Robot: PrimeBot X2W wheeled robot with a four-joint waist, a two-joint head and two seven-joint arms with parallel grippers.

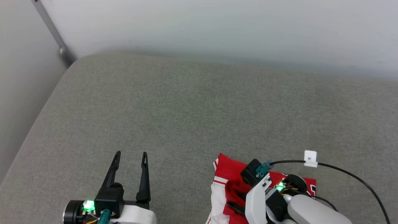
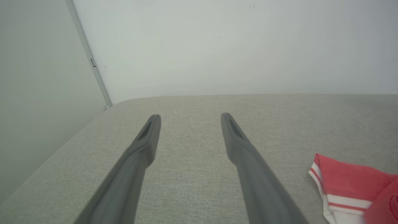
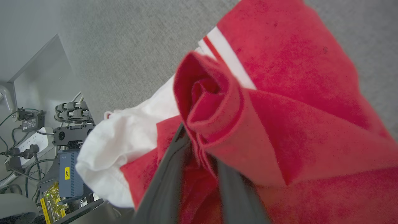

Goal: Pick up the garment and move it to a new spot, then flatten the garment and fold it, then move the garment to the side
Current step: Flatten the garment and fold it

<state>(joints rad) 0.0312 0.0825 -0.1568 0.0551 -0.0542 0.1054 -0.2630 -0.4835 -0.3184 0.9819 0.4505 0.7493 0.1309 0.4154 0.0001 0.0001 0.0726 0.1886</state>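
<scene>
In the right wrist view, my right gripper (image 3: 199,149) rises from the bottom middle, and its two fingers are pressed together on a rolled red fold of the garment (image 3: 295,93). The garment lies bunched on the grey cushion (image 1: 186,109), at the bottom edge of the head view, right of centre. My left gripper (image 1: 131,154) is at the lower left there, fingers apart and holding nothing, well apart from the garment.

Grey fabric-covered counter (image 1: 174,102), rounded at its far left corner.
A red-and-white garment (image 1: 229,170) lies bunched by the near right edge, its striped sleeve seam toward the counter's middle.
</scene>
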